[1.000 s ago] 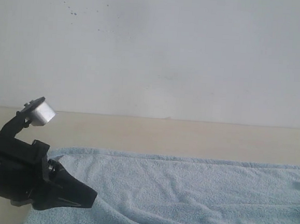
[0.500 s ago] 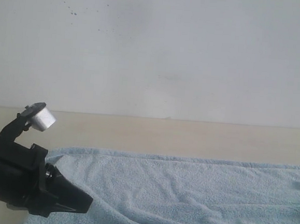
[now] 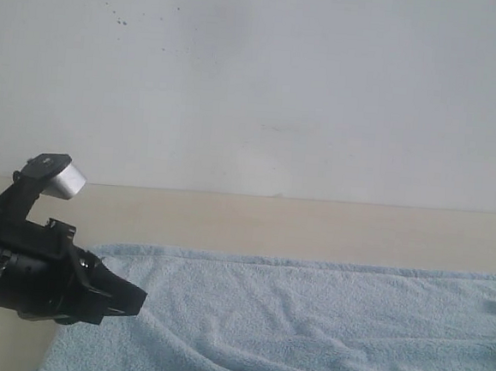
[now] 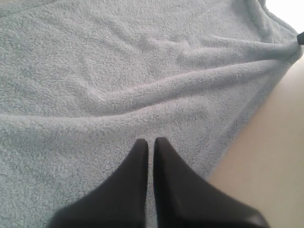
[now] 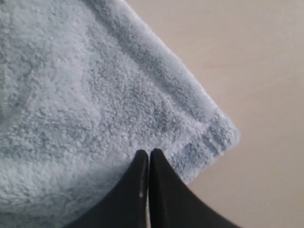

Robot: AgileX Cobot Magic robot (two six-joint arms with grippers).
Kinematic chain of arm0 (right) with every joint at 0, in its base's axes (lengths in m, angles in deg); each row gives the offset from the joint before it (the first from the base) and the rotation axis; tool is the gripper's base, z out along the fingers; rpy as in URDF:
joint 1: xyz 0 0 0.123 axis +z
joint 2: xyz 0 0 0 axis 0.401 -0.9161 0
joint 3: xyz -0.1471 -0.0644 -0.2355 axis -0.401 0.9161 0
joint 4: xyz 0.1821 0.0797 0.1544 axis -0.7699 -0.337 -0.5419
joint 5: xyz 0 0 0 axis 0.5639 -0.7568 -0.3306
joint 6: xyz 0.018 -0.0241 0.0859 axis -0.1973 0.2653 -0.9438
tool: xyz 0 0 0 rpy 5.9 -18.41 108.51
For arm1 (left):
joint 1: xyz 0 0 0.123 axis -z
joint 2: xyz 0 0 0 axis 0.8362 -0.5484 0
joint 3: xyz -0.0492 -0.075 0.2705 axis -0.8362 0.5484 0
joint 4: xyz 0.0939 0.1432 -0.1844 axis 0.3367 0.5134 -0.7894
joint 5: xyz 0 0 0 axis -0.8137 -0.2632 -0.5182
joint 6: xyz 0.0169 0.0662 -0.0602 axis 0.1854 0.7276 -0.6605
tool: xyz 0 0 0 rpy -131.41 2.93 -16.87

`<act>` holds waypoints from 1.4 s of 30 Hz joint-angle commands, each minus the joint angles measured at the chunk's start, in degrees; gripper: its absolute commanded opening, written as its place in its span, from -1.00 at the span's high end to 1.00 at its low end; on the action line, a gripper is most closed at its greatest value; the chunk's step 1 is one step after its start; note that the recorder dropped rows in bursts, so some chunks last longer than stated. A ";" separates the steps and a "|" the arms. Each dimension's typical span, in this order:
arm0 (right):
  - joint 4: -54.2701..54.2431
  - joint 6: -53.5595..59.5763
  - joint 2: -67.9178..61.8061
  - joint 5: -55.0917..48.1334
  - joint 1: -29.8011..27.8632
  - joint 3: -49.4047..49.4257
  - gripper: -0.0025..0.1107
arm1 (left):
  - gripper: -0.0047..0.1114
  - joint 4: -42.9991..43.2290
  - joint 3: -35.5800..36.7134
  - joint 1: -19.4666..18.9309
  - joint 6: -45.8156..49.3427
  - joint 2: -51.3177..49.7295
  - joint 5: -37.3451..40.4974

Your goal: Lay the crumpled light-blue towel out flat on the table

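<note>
The big pale-blue fluffy terry towel [image 3: 306, 319] lies over the smooth cream-beige table [image 3: 313, 229], rumpled in soft ridges. At the towel's left end hangs the black left gripper [image 3: 138, 298] — fingers pressed together, a mere slit between. The black right gripper [image 5: 149, 152] sits by a hemmed towel corner, closed likewise — whether either pinches cloth, I cannot tell.

Plain white wall [image 3: 324, 88], faintly speckled
</note>
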 commanded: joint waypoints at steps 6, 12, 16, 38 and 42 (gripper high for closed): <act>11.68 -10.14 -0.06 -4.39 -0.15 0.01 0.96 | 0.85 -3.00 -0.21 0.13 -0.43 -0.13 2.08; 13.17 -8.98 -1.84 5.07 -0.15 0.01 0.96 | 0.85 -3.80 -0.21 0.13 -0.43 -0.13 2.22; 13.17 -9.13 -2.22 6.67 -0.04 0.01 0.96 | 0.85 -4.07 -0.21 0.13 -0.32 -0.13 2.22; 14.27 -8.81 -5.61 -11.79 -0.04 -0.09 0.96 | 0.85 -4.07 -0.21 0.13 -0.18 -0.13 2.82; 14.02 -8.81 -5.61 -13.63 -0.04 -0.30 0.96 | 0.85 -4.07 -0.21 0.13 -0.18 -0.13 3.89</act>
